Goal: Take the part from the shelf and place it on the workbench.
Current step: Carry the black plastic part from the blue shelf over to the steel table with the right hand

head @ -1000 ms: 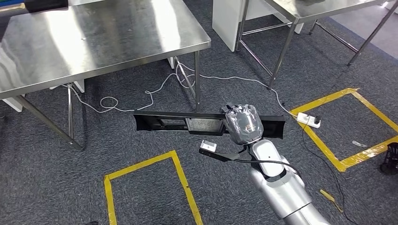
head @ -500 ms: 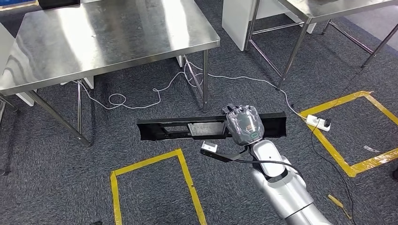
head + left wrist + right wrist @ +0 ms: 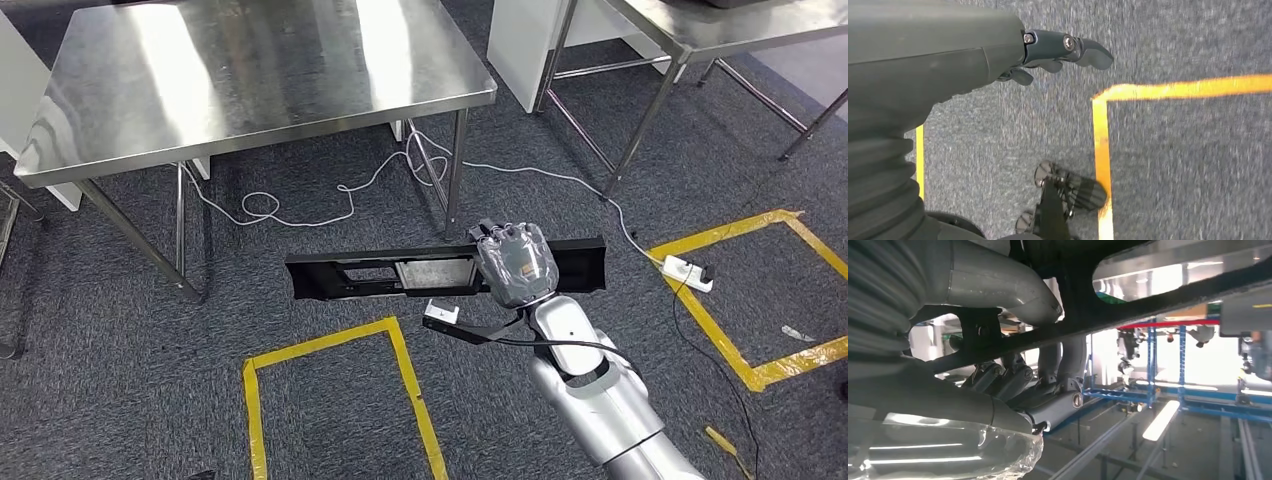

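Part carried toward the table

My right hand gripped the long black part, level above the carpet, short of the steel table; my left hand hung empty, fingers loosely apart.

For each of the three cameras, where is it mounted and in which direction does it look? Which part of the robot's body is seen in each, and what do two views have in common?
Head view: high on the body, facing forward and down at the steel table and carpet; the right hand grips the long black part.
Left wrist view: behind the left hand, facing down at carpet and yellow tape.
Right wrist view: behind the right hand, looking up past the black part toward blue racks.
Shared: head and right wrist views both show the right hand on the part.
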`<state>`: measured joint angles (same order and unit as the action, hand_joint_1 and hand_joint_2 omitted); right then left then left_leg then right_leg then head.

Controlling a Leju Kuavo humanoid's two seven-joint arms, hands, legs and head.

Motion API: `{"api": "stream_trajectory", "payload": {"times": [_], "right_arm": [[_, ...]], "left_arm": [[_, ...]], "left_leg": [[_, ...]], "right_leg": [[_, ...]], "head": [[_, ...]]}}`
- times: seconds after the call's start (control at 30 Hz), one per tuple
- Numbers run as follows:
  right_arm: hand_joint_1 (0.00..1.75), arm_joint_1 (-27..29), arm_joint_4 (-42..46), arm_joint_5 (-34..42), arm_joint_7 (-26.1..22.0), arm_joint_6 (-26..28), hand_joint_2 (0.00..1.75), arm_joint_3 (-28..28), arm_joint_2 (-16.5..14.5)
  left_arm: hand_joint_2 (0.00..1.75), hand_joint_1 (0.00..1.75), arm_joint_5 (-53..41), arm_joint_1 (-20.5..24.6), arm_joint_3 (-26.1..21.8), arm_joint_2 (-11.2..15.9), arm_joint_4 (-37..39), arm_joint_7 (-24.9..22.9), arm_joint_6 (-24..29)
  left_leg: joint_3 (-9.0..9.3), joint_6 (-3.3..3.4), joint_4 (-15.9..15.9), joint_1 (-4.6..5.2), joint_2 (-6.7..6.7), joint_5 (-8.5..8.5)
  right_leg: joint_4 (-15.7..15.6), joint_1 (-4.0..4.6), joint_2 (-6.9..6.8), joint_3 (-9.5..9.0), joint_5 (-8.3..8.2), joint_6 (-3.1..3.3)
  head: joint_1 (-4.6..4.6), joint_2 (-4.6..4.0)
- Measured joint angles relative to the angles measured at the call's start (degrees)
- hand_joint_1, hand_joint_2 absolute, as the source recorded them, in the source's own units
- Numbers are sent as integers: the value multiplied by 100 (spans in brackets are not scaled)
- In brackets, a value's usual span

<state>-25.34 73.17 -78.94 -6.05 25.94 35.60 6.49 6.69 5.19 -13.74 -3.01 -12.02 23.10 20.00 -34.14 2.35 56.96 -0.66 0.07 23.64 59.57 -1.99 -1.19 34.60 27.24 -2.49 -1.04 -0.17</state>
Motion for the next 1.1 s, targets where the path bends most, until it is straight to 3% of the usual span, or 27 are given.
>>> {"api": "stream_trajectory", "payload": {"times": [0.07, 0.13, 0.17, 0.23, 0.3, 0.33, 0.43, 0.5, 0.57, 0.63, 0.67, 0.7, 0.73, 0.83, 0.87, 1.0, 1.03, 1.1], "right_arm": [[175, 2, -4, 1, 0, -1, 175, 1, 13], [175, 15, -9, 0, 0, -5, 175, 2, 24], [175, 18, -11, -1, 0, -9, 175, 2, 28], [175, 14, -13, -1, 0, -14, 175, 1, 40], [175, 0, -12, -1, 0, -15, 175, 0, 44], [175, -9, -12, -1, 0, -16, 175, 1, 40], [175, -25, -13, -4, 0, -19, 175, 2, 28], [175, -28, -13, -11, 0, -20, 175, 2, 15], [175, -28, -13, -19, -2, -21, 175, 2, -7], [175, -25, -16, -25, -4, -22, 175, 2, -15], [175, -22, -20, -32, -4, -22, 175, 2, -14], [175, -19, -25, -40, -4, -23, 175, 2, -13], [175, -16, -28, -48, -4, -23, 175, 2, -14], [175, -19, -30, -59, -4, -22, 175, 2, -15], [175, -22, -30, -61, -4, -22, 175, 2, -14], [175, -23, -26, -68, -5, -21, 175, 3, -8], [175, -27, -25, -69, -5, -21, 175, 3, -1], [175, -28, -29, -71, -7, -20, 175, 3, 21]], "left_arm": [[175, 0, 0, 3, -1, -8, 0, -5, 2], [175, 0, 0, 3, -2, -7, 1, -15, 1], [175, 0, 0, 2, -3, -9, 2, -22, -2], [175, 0, 0, 2, -3, -19, 2, -36, -10], [175, 0, -1, 4, -3, -27, 2, -46, -13], [175, 0, -3, 4, -3, -28, 2, -50, -13], [175, 0, -9, -8, -4, -22, 2, -72, -10], [175, 0, -10, -18, -6, -6, 2, -84, -1], [175, 0, -13, -17, -7, -2, 2, -90, 4], [175, 0, -15, -14, -7, -8, 2, -91, 4], [175, 0, -15, -17, -7, -9, 2, -92, 4], [175, 0, -15, -19, -7, -10, 2, -92, 4], [175, 0, -15, -21, -7, -8, 2, -91, 4], [175, 0, -16, -14, -7, -1, 2, -90, 4], [175, 0, -17, -12, -7, -1, 2, -89, 4], [175, 0, -18, -9, -7, -7, 1, -84, 3], [175, 0, -20, -6, -7, -11, 1, -81, 3], [175, 0, -25, 1, -7, -23, 0, -77, 2]], "left_leg": [[2, 69, -18, 32, -52, -16], [-3, 99, -16, 84, -127, -14], [-2, 108, -15, 112, -172, -14], [9, 113, -10, 159, -261, -12], [-2, 106, 14, 196, -322, 1], [-17, 98, 30, 213, -342, 11], [-48, 58, 59, 229, -395, 38], [-77, 0, 155, 217, -350, 116], [-263, -102, 599, 170, -202, 386], [-633, -206, 1335, 82, -76, 731], [-782, -245, 1594, 37, -47, 802], [-840, -275, 1663, -2, -28, 763], [-771, -293, 1484, -32, -10, 607], [-205, -257, 339, -39, 119, 68], [-105, -221, 138, -18, 144, 18], [-36, -53, -19, 23, 54, -11], [3, -3, -74, 16, 28, -43], [52, 62, -134, 17, -25, -73]], "right_leg": [[782, 14, 45, 397, 331, 96], [1397, 39, 67, 736, 504, 117], [1376, 58, 79, 747, 449, 100], [682, 106, 121, 434, 134, 71], [-37, 141, 197, 88, -134, 111], [-179, 144, 220, 19, -189, 151], [-273, 127, 203, -31, -244, 252], [-304, 85, 168, -68, -255, 305], [-325, 58, 135, -108, -256, 356], [-324, 61, 104, -122, -242, 382], [-323, 62, 88, -125, -235, 381], [-321, 61, 75, -130, -229, 378], [-321, 58, 62, -140, -220, 367], [-324, 68, 23, -192, -184, 310], [-327, 78, 10, -199, -174, 282], [-325, 99, -49, -198, -125, 154], [-192, 104, -30, -139, -53, 153], [463, 98, 40, 181, 233, 203]], "head": [[19, 0], [22, 0], [25, 0], [26, 0], [23, 0], [19, 0], [14, 0], [0, 0], [-42, 0], [-66, 0], [-65, 0], [-67, 0], [-67, 0], [-64, 0], [-67, 0], [-59, 0], [-51, 0], [-18, 0]]}}
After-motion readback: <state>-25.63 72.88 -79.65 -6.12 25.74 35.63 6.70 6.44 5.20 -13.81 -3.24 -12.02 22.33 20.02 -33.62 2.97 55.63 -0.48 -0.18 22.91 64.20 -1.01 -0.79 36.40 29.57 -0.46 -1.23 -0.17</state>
